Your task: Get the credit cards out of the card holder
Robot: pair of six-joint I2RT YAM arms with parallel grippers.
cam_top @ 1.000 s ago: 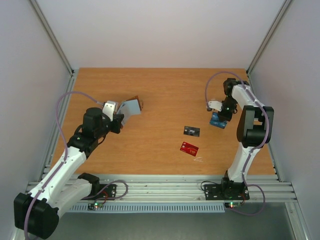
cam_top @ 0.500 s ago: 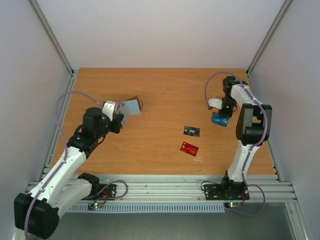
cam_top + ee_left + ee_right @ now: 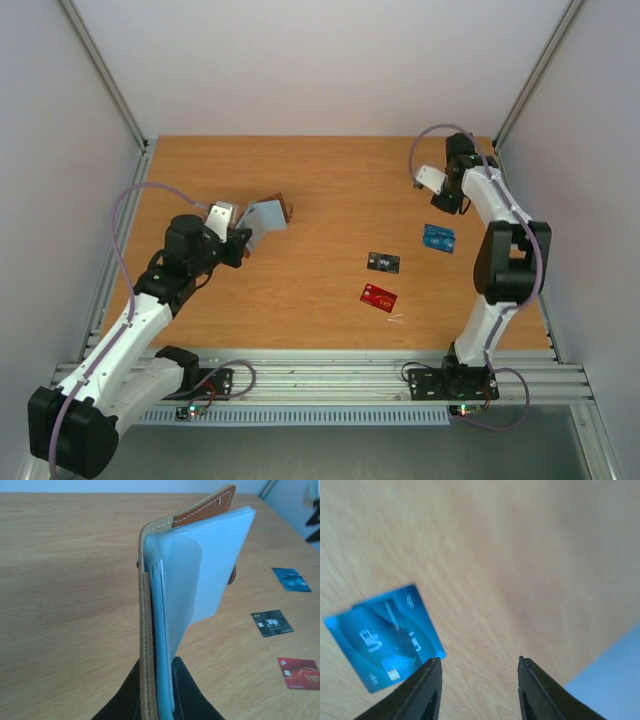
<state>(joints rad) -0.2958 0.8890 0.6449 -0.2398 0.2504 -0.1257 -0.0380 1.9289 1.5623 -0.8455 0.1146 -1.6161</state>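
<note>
My left gripper (image 3: 238,246) is shut on the card holder (image 3: 264,217), brown outside and pale blue inside, held open above the table; in the left wrist view it (image 3: 170,605) stands on edge between my fingers. Four cards lie on the table: two overlapping blue (image 3: 438,238) ones, a black (image 3: 383,262) and a red (image 3: 379,297). They also show in the left wrist view, blue (image 3: 291,578), black (image 3: 271,623) and red (image 3: 299,673). My right gripper (image 3: 440,195) is open and empty, above and behind the blue cards (image 3: 385,637).
The wooden table (image 3: 330,190) is walled by pale panels left, right and back. A metal rail (image 3: 330,380) with both arm bases runs along the near edge. A small pale scrap (image 3: 398,320) lies near the red card.
My right gripper let go of a blue card, which now lies on the table, and moved up and back toward the far right. The left arm holds the card holder almost still.
</note>
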